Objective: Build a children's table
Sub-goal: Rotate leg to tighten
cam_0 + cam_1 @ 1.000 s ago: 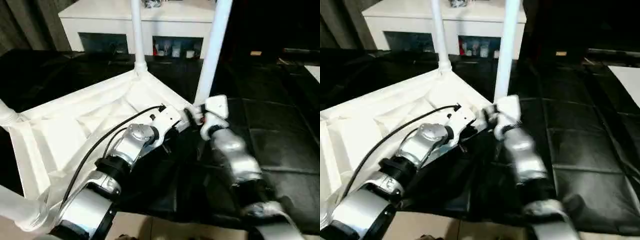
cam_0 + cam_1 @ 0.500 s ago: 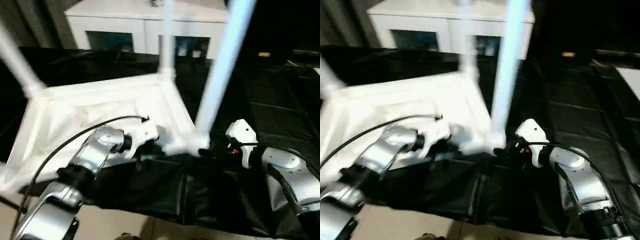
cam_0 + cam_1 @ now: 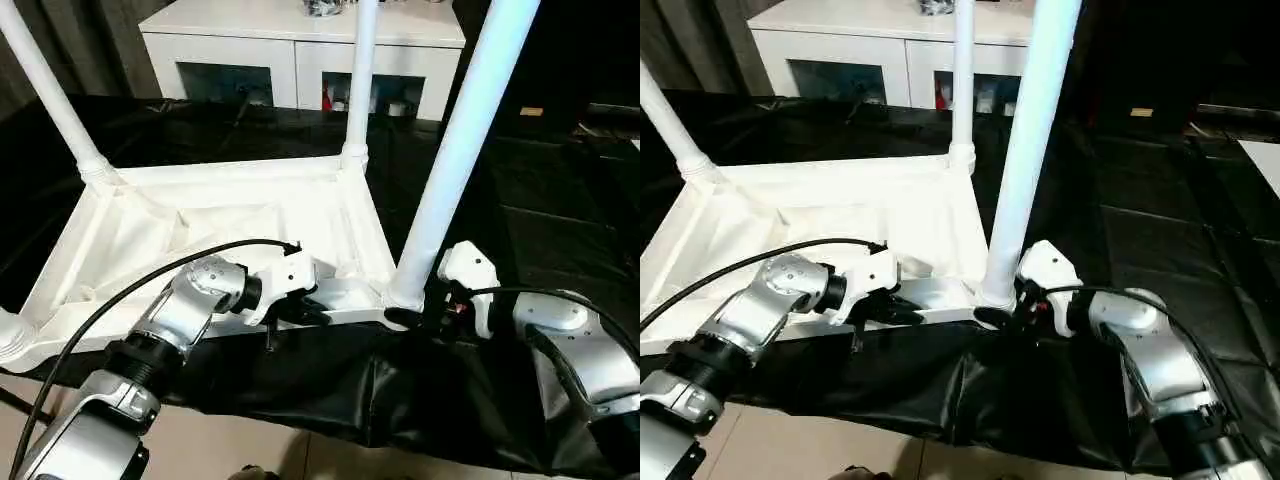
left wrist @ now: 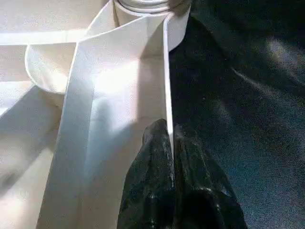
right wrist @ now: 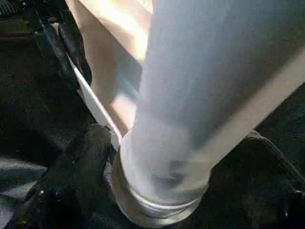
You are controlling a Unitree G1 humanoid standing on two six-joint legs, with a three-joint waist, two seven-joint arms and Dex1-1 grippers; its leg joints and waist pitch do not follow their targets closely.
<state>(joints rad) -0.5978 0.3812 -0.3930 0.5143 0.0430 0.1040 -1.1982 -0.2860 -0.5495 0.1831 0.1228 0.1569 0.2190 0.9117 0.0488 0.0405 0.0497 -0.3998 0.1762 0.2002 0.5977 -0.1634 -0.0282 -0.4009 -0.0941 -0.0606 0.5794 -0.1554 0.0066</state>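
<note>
In the head views, the white tabletop [image 3: 230, 225] is seen lying upside down on a black padded surface [image 3: 560, 230], its ribbed underside facing up. Legs are seated upright in its round corner sockets: a near leg [image 3: 455, 150] at the corner closest to the right arm, a far leg [image 3: 358, 85] behind it, and a third leg [image 3: 50, 95] on the left side. A fourth socket [image 3: 8, 335] shows at the picture's left edge. The left gripper [image 3: 300, 312] is seen at the tabletop's near rim, beside the near leg. The right gripper [image 3: 415, 318] is set at the base of the near leg. Behind the black surface stands a white cabinet [image 3: 300, 45] with glass-fronted compartments holding small items that cannot be made out.

In the left wrist view, the left gripper [image 4: 170, 143] is seen pinched narrowly on the thin edge of the rim, one black finger [image 4: 155, 143] on each side.

In the right wrist view, the right gripper's fingers [image 5: 76, 157] are about half open around the socket of the near leg [image 5: 190, 105], one on each side.
</note>
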